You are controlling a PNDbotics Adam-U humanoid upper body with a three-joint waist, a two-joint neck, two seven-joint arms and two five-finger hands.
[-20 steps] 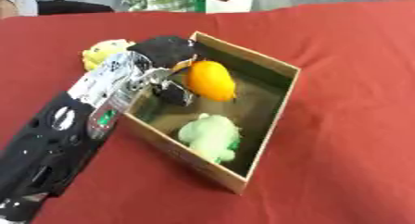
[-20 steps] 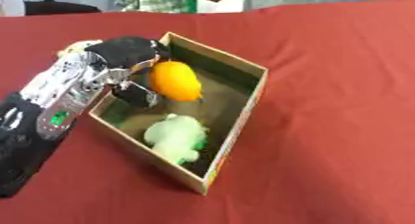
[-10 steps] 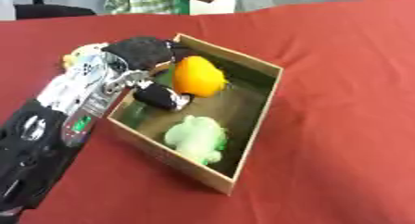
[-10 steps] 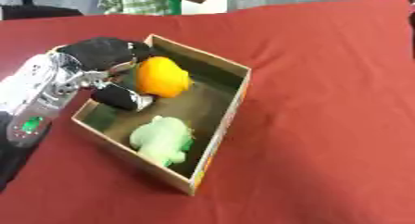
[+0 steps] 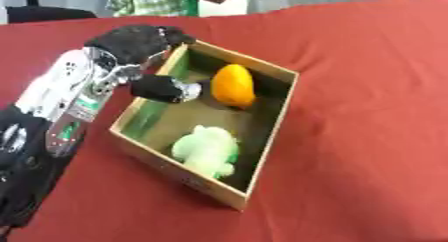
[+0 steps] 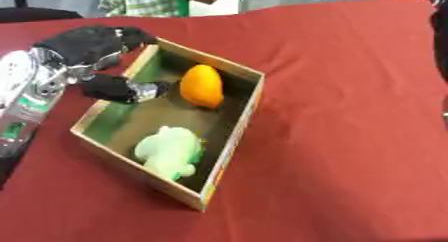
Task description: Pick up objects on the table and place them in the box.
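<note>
A: A red cloth (image 5: 367, 86) is covering the whole table, and the box (image 5: 262, 136) is sitting on it, turned at an angle. A person is showing at the table's far edge, touching nothing.

B: And the arm?

A: The left arm (image 5: 61, 101) is coming in beside the box's left wall. Its left hand (image 5: 136, 42) is hovering over the box's far left corner, the fingers loosely bent over the rim, the thumb (image 5: 164, 88) reaching down inside the box. It is holding nothing that I can see. The right hand is partly showing at the right edge.

B: What is lying in the box?

A: A green toy (image 5: 206, 151) is lying near the box's near end. An orange fruit (image 5: 233, 85) is leaning against the box's far right wall, just beside the thumb and, as far as I can tell, not touching it.

B: So which step is this?

A: I am judging it as the release, with the fruit already down inside the box. Next the hand is needing to lift clear of the rim without dragging the left wall, then go looking for another object outside the box; none is showing on the cloth.
</note>
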